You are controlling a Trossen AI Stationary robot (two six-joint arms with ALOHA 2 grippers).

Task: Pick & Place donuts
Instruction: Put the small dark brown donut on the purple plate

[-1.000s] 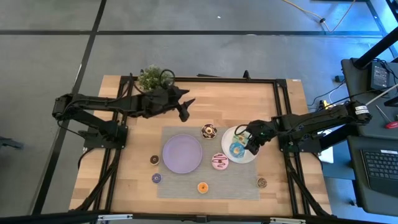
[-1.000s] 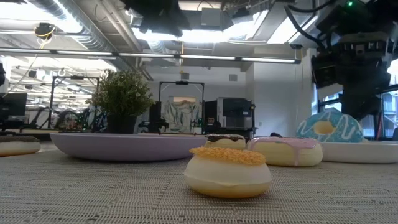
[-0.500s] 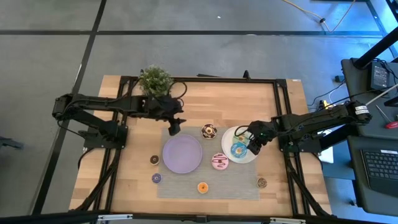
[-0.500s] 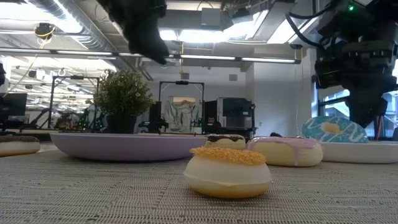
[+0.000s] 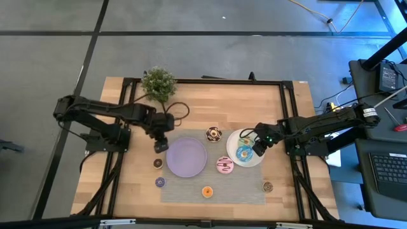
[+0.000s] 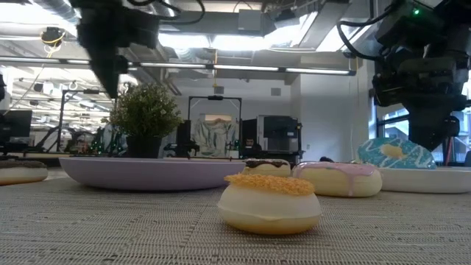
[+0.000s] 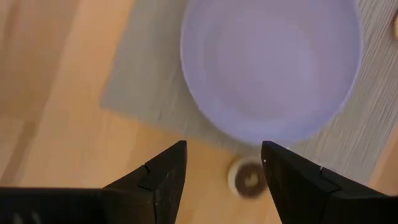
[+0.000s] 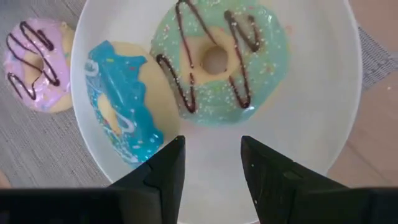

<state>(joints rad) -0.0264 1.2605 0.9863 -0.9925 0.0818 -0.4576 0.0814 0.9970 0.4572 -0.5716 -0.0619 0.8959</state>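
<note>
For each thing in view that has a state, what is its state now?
Left gripper: open, empty, above the table edge of the lilac plate.
Right gripper: open, empty, over the white plate.
Round lilac plate: empty.
Round white plate: holds two donuts.
Blue-iced donut: tilted, leaning on the green one.
Green-iced donut: lying flat.

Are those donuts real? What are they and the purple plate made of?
Probably not real. The orange donut looks like smooth moulded plastic or foam: its base has an even sheen and a seam line. The green donut has flat, painted-looking icing and drizzle. The purple plate looks like matte plastic, evenly lilac with a soft sheen, though glazed ceramic cannot be ruled out.
</note>
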